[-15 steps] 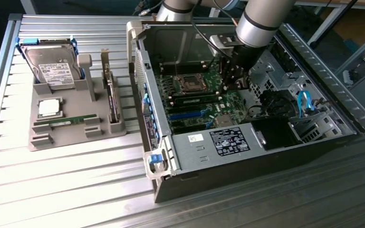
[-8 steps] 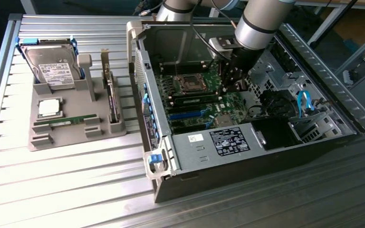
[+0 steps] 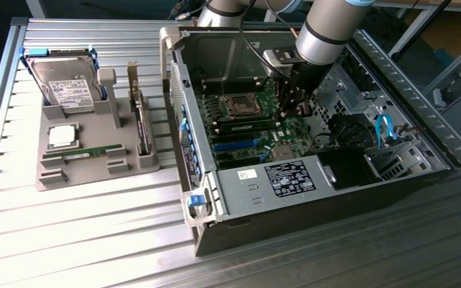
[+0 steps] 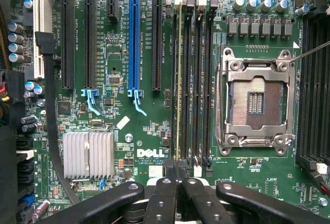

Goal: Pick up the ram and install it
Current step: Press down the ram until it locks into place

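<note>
A ram stick (image 4: 179, 80) stands edge-on as a thin greenish line along one of the black memory slots (image 4: 198, 80), next to the empty processor socket (image 4: 256, 103). My gripper (image 4: 178, 175) is shut, its fingertips meeting right at the stick's near end. Whether they touch it I cannot tell. In the exterior view the gripper (image 3: 293, 111) reaches down into the open computer case (image 3: 311, 180), over the motherboard (image 3: 254, 141) beside the socket (image 3: 239, 107). Another green ram stick (image 3: 82, 153) lies in the grey tray (image 3: 94, 173) outside the case.
The tray also carries a silver-labelled hard drive (image 3: 66, 84) and a square silver processor chip (image 3: 62, 136). Around the slots stand a blue expansion slot (image 4: 134, 38), a finned heatsink (image 4: 88, 153) and capacitors. The case walls close in around the arm.
</note>
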Tool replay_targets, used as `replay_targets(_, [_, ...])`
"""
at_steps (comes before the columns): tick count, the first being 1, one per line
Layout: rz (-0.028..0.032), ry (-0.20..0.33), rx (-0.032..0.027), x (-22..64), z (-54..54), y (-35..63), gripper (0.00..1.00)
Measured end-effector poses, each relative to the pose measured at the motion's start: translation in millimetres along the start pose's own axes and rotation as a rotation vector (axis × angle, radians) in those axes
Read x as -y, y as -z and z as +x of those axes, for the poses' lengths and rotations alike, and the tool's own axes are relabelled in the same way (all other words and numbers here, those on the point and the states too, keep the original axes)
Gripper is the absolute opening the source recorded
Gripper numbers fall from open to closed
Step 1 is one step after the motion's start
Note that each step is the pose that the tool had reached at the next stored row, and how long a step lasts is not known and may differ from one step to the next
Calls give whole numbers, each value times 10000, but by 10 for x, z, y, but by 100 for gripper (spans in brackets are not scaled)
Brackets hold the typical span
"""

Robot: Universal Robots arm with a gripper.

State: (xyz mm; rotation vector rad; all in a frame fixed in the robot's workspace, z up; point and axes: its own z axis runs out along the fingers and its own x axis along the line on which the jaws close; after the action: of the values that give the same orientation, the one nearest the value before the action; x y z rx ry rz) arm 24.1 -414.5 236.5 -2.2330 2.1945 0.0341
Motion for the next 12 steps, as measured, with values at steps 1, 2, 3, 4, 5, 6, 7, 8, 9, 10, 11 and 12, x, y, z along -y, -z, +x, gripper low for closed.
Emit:
replay_targets(1, [1, 0, 4, 0, 0, -7, 10])
replay_targets(2, [1, 0, 4, 0, 0, -11, 10])
replay_targets(3, [0, 0, 0, 0, 0, -12, 10])
replay_targets(4, [0, 0, 0, 0, 0, -15, 10])
replay_targets(5, [0, 0, -1, 0, 1, -17, 10])
replay_targets(6, [-1, 0, -2, 0, 1, -18, 10])
replay_targets(7, [0, 0, -1, 0, 1, -19, 10])
replay_targets(8, [0, 0, 0, 0, 1, -20, 10])
replay_targets(9, [0, 0, 1, 0, 0, -20, 10])
replay_targets(10, [1, 0, 1, 0, 0, -21, 10])
replay_targets(11, [0, 0, 1, 0, 1, -22, 10])
replay_targets(12, [1, 0, 1, 0, 1, -25, 10])
